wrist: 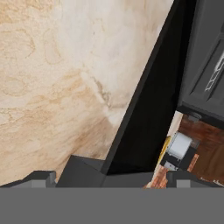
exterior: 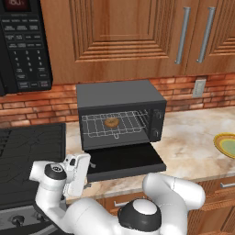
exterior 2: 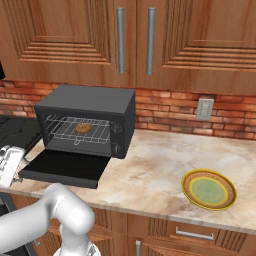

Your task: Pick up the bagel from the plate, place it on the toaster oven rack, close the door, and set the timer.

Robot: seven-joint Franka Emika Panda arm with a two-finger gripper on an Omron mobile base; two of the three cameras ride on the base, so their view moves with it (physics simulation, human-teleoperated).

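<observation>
The bagel (exterior: 111, 122) sits mid-rack on the toaster oven rack (exterior: 114, 125), so the door (exterior: 124, 161) is next: a stiff, flat panel lying open over the counter's front edge, probably best pushed up from under its free lip. The gripper (exterior: 87, 169), jaws spread wide, waits at the door's left corner. The right base view adds the empty plate (exterior 2: 208, 189) near the counter's front edge.
</observation>
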